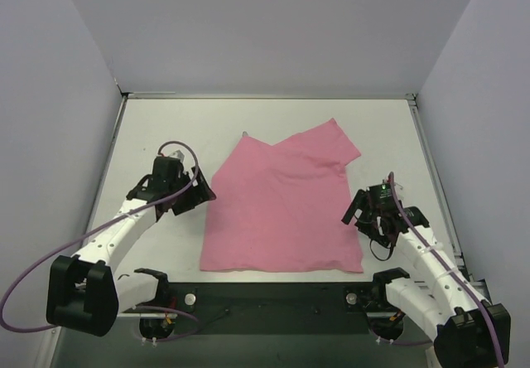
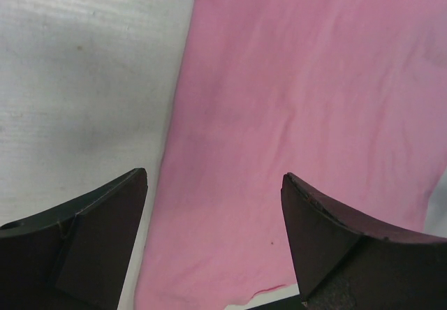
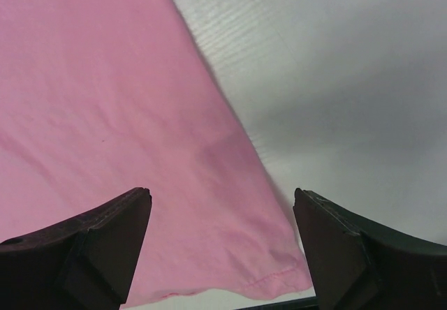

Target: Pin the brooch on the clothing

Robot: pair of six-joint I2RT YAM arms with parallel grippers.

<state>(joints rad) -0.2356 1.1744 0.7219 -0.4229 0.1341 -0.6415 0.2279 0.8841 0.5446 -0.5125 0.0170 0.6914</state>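
While both jaws gape — pink shirt [image 1: 277, 210] lies between.

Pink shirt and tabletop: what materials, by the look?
Pink shirt: soft knit fabric, probably cotton jersey, matte; it creases and has a stitched hem. Tabletop: hard white sheet, faintly grained, slightly scuffed; laminate or painted board, cannot tell which.

Soft, even light falls from above in the overhead view, so the white worktop [image 1: 389, 128] is bright and uniform, with only faint, soft-edged shadows, and the pink clothing [image 1: 281, 210] is crisp. In the wrist views the fingers of the left hand [image 2: 214, 177] and right hand [image 3: 222, 195] are near-black and slightly out of focus. A broad grey shadow dims the worktop there, and the fabric looks a little hazy.
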